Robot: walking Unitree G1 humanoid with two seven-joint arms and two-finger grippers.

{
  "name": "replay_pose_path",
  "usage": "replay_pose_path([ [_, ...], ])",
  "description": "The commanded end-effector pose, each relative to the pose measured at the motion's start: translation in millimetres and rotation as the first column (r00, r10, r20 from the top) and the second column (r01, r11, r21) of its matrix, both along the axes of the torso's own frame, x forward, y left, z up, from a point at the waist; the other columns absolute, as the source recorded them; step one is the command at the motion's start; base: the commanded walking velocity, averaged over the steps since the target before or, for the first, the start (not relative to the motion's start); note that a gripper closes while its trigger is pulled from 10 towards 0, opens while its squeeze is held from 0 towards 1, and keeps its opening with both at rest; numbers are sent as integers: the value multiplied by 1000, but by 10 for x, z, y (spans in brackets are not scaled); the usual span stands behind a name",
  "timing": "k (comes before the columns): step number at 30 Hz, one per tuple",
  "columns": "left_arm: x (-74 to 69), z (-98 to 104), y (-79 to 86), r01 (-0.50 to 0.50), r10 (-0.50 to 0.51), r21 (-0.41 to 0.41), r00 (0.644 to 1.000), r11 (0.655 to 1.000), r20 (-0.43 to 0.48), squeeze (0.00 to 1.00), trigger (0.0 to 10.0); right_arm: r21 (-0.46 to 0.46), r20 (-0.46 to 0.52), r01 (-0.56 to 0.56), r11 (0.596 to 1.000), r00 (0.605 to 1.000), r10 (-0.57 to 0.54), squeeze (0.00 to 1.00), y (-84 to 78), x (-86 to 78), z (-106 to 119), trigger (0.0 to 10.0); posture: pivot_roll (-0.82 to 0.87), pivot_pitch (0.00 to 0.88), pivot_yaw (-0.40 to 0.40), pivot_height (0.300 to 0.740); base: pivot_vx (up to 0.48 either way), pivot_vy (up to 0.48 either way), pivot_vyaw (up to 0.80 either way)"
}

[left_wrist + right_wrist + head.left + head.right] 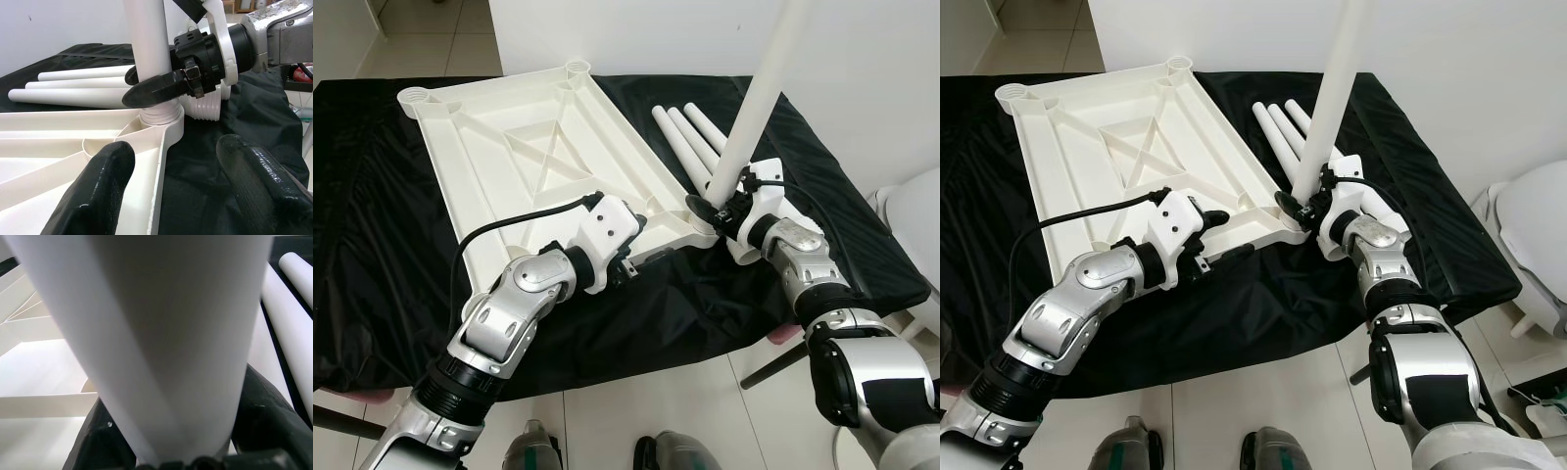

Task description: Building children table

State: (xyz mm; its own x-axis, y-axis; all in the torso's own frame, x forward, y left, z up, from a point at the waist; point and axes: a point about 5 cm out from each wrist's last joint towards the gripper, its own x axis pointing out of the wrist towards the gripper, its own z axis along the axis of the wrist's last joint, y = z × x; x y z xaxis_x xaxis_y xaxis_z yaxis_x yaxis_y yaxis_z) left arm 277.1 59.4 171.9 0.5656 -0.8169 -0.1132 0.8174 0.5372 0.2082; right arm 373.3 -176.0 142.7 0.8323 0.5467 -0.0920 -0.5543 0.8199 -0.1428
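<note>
On the black cloth [372, 245], the white tabletop [524, 157] lies upside down, ribs up. Far-corner sockets [578, 69] look empty. Left gripper [176, 183] sits at the near edge, fingers spread, one over the tabletop edge and one over the cloth, gripping nothing. At the near-right corner, one white leg [759, 93] stands upright in its socket, right gripper [1304, 208] clamped around its base. Three loose legs [690, 137] lie side by side just beyond. Judgement: first leg going in, can't tell if fully seated; three left, then flip.
</note>
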Motion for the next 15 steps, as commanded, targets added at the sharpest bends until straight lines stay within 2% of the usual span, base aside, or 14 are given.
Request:
replay_pose_path([
  [1, -28, 1, -43, 78, -78, 13, 997, 997, -10, 0, 10000, 3, -30, 8, 1000, 1000, -8, 0, -5, -35, -92, 10000, -27, 0, -35, 740, 0, 0, 0],
  [4, -40, -12, -48, 81, -81, 14, 997, 997, -12, 0, 10000, 28, -42, 56, 998, 998, -55, 0, 26, -31, -123, 10000, -28, 0, -35, 740, 0, 0, 0],
  [6, -52, -32, -54, 85, -85, 15, 996, 996, -20, 0, 10000, 15, -28, 96, 995, 995, -96, 0, 113, -38, -162, 10000, -31, 0, -34, 740, 0, 0, 0],
  [9, -52, -32, -54, 85, -85, 15, 996, 996, -20, 0, 10000, 15, -28, 96, 995, 995, -96, 0, 113, -38, -162, 10000, -31, 0, -34, 740, 0, 0, 0],
  [10, -58, -39, -59, 87, -87, 16, 996, 996, -22, 0, 10000, 29, -19, 108, 994, 994, -107, 0, 193, -48, -178, 10000, -32, 0, -36, 740, 0, 0, 0],
  [11, -59, -37, -65, 89, -89, 15, 996, 996, -22, 0, 10000, 65, -12, 147, 987, 989, -147, 0, 352, -63, -199, 10000, -31, 0, -35, 740, 0, 0, 0],
  [13, -59, -37, -65, 89, -89, 15, 996, 996, -22, 0, 10000, 65, -12, 147, 987, 989, -147, 0, 352, -63, -199, 10000, -31, 0, -35, 740, 0, 0, 0],
  [15, -60, -34, -69, 90, -90, 14, 996, 996, -20, 0, 10000, 134, -19, 226, 965, 974, -226, 0, 563, -85, -208, 10000, -32, 0, -34, 740, 0, 0, 0],
])
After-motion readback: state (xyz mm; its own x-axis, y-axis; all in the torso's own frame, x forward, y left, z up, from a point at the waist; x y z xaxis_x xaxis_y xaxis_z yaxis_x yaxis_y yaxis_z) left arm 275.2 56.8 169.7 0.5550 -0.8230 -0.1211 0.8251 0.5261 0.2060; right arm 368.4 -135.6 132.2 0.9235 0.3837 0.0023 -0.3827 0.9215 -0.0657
